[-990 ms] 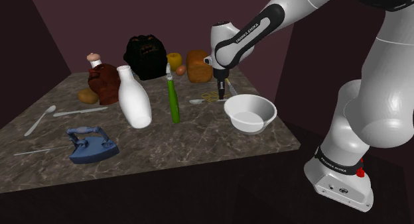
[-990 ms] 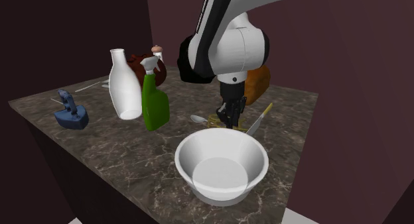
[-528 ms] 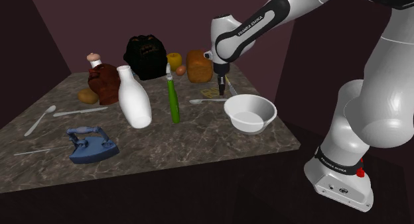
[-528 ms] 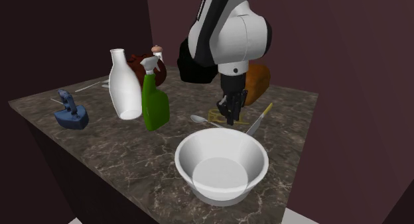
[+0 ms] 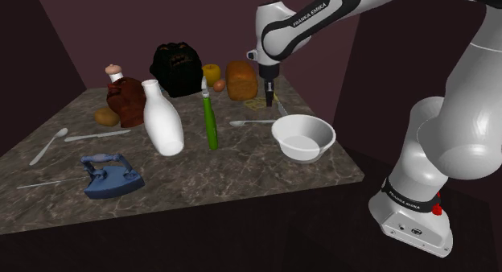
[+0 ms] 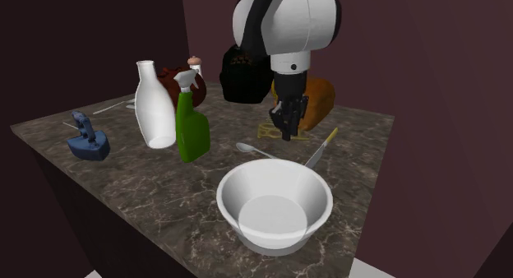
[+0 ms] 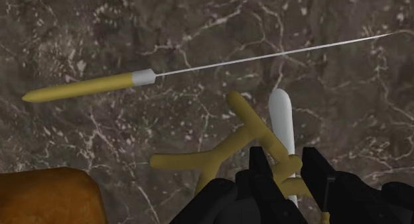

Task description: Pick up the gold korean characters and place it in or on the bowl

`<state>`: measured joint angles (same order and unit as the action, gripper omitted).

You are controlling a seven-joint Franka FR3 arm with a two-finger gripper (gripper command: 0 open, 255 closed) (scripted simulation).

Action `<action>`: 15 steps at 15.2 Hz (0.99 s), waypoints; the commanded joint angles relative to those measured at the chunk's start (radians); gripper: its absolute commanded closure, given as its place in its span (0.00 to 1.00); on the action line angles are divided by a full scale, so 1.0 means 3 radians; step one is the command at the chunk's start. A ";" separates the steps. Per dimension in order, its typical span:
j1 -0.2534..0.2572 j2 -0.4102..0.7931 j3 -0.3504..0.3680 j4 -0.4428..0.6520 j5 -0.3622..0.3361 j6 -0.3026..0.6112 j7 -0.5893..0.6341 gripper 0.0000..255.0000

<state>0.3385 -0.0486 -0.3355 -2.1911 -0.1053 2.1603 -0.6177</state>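
Gripper (image 7: 287, 160): clenched on the gold Korean characters (image 7: 219, 160), and we can see a gold stroke pinched between the two black fingers (image 7: 260, 166) in the wrist view.

Characters: hanging from the fingertips above the marble table (image 5: 241, 170), over the white spoon (image 7: 280, 116) and close to the brown loaf (image 7: 46, 196).

Arm (image 5: 314, 21): forearm reaching in from the shoulder view's upper right, wrist bent so the hand points straight down at the tabletop.

Bowl (image 6: 275, 233): white, upright, sitting near the table corner closest to the stand, well short of the gripper in the second exterior view.

Edges: the bowl sits close to the table's edge on the shoulder view's right. A yellow-handled knife (image 7: 86, 87) lies between the bowl and the loaf, near that same edge.

Open room: we've got bare marble between the green spray bottle (image 5: 210, 121) and the bowl, and free air over the bowl's mouth. The white bottle (image 5: 163, 117) and blue iron (image 5: 109, 175) stand well apart on the shoulder view's left.

Change: up it goes! A moment ago the hand was low at the tabletop just behind the bowl's far rim. Now it stands higher and the gold piece has risen with it, while the spoon, knife and bowl lie where they were.
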 commanded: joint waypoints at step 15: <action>0.0018 -0.0221 0.0036 0.0484 -0.0039 -0.0700 0.0008 1.00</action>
<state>0.3444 -0.1118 -0.3246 -2.0550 -0.1164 1.9628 -0.6138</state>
